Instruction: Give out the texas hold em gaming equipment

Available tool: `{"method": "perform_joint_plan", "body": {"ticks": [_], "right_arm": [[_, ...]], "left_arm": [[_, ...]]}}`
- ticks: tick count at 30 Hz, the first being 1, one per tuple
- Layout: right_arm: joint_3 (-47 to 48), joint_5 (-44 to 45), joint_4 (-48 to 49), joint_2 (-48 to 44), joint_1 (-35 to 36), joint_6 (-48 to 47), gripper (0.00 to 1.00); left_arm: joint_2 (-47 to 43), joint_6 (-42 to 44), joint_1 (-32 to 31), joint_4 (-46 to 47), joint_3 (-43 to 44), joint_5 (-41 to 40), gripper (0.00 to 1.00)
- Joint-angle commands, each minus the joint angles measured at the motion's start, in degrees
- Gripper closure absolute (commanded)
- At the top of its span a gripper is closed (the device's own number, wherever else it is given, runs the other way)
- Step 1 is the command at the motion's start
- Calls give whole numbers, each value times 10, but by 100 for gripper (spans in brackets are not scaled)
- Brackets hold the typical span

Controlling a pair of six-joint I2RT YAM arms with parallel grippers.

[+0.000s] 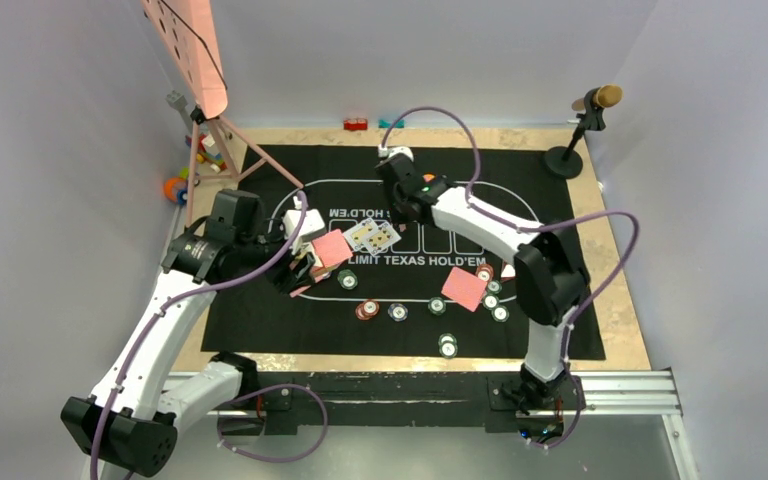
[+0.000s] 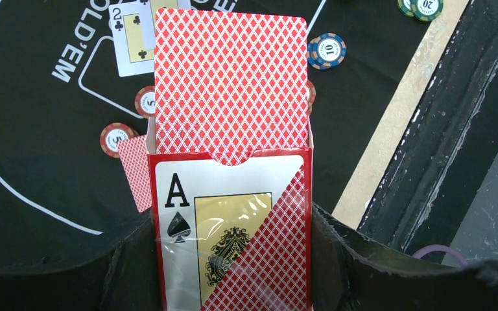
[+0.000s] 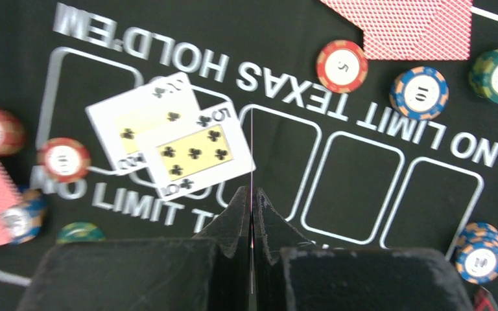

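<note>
My left gripper (image 2: 233, 259) is shut on a red card box (image 2: 230, 227) with an ace of spades printed on it. A stack of red-backed playing cards (image 2: 230, 78) sticks out of the box's open top. This box hangs over the left part of the black mat (image 1: 260, 300), held by the left gripper (image 1: 302, 265). My right gripper (image 3: 251, 207) is shut on a single playing card (image 3: 251, 155) seen edge-on as a thin line. Two face-up club cards (image 3: 168, 139) lie overlapping just ahead of it. Several chips (image 1: 398, 311) and a red-backed card (image 1: 463, 288) lie on the mat.
A pink stand (image 1: 195, 60) on a tripod rises at the back left, with small toy blocks (image 1: 205, 155) beside it. A microphone stand (image 1: 572, 150) sits at the back right. More small blocks (image 1: 356, 124) lie at the far edge. A metal rail (image 1: 620, 390) runs along the near edge.
</note>
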Motion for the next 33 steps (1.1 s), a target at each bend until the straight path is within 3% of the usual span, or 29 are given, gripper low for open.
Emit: {"method": "perform_joint_plan", "body": {"ticks": [1,7,12,21,27,33], "right_arm": [[44,202,-27,34,29,-34,100],[72,324,-23,98,80,-66,100],[93,373,-20,147,111,-92,100],[111,348,-18,220,121,-97,100],[87,319,7,221,130,-96,100],[73,277,28,222,132,-98,85]], "left_arm": [[-11,-13,6,11,2,26,100],[-7,-12,6,10,6,27,100],[-9,-13,7,10,4,28,100],[-12,-11,10,4,3,32,100],[-11,-10,11,5,4,31,100],[-9,-11,11,5,5,30,100]]}}
